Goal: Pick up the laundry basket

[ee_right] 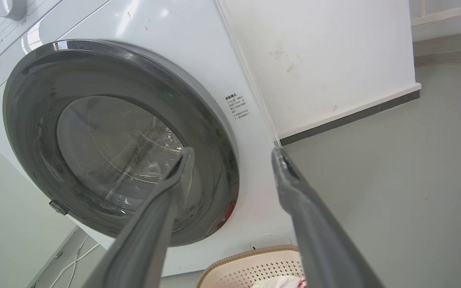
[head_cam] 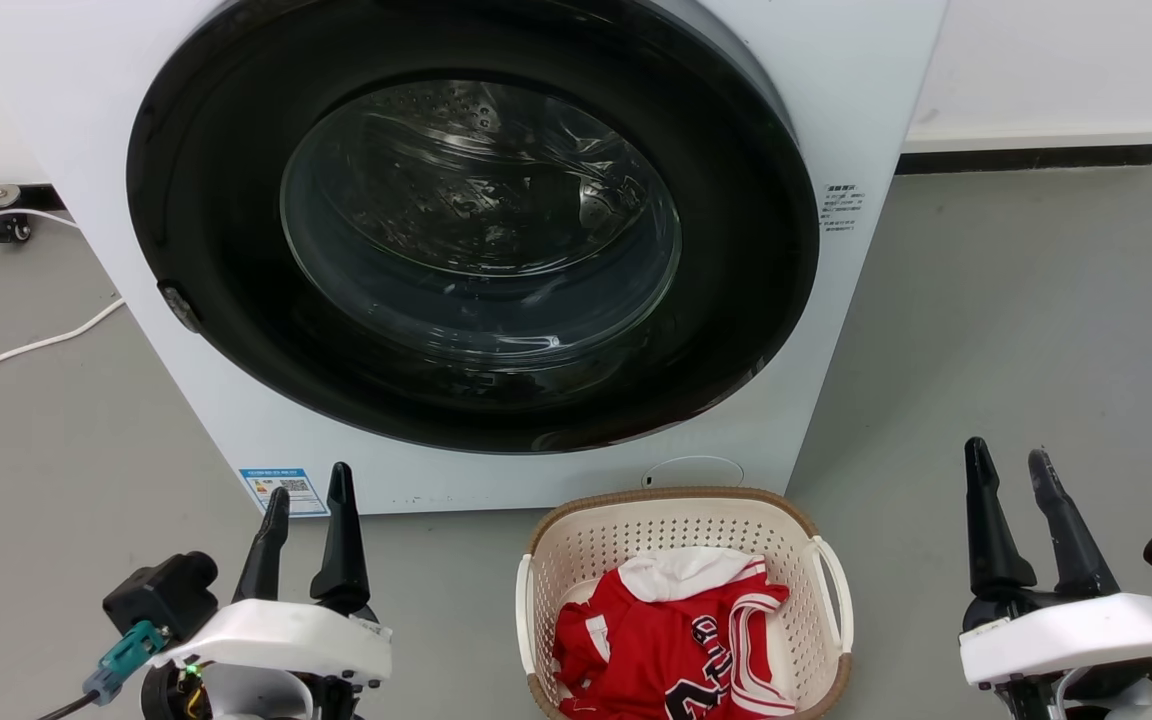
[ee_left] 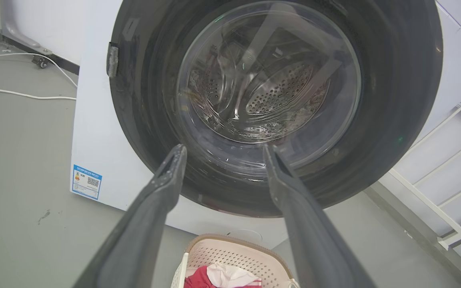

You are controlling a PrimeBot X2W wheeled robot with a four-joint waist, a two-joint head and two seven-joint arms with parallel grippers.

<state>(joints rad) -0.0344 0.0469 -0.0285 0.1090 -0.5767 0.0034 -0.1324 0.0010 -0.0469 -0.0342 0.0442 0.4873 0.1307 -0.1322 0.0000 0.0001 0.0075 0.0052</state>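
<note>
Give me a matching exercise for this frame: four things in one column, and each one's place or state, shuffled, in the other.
Things
1. laundry basket
2. washer door
3. red shirt
4. white cable

Place or state
A. shut
B. lying inside the laundry basket
C. trailing over the floor to the left of the washer
D. standing on the floor in front of the washer

Pairs: 1-D, 2-A, 3-B, 4-C
</note>
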